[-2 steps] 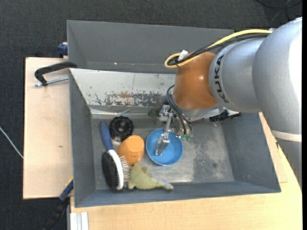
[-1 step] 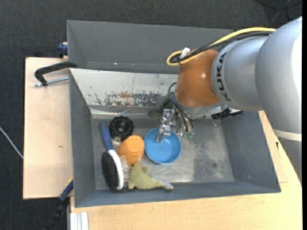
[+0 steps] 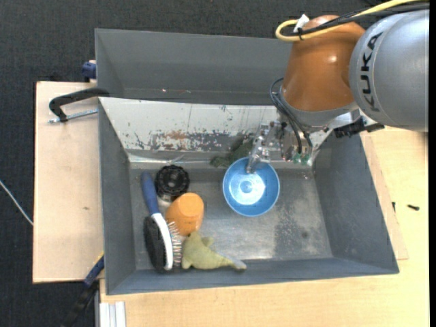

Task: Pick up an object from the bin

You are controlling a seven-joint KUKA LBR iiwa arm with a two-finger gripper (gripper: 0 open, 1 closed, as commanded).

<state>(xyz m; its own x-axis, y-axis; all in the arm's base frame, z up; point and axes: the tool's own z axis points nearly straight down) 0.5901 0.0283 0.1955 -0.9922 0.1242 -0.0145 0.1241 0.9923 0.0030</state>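
- The grey bin (image 3: 191, 67) takes up most of the frame. Its floor is bare on the right, and the loose things sit at the centre and lower left.
- The arm (image 3: 392, 53) comes in from the upper right with its orange cover (image 3: 320, 67) over the bin's back right corner.
- The gripper (image 3: 266, 152) hangs below that cover, low in the bin and right at the upper edge of a round blue bowl (image 3: 251, 188).
- The bowl stands mouth up at the middle of the floor. Its centre lies below and a little left of the gripper, so I reckon the near rim is the part to take.
- From where I stand I cannot tell whether the gripper is open or closed, and nothing shows held in it.
- Close together at the lower left lie a blue-handled brush (image 3: 158, 240), an orange cup (image 3: 185, 213), a black round thing (image 3: 172, 180) and a yellow-green soft toy (image 3: 204, 254).
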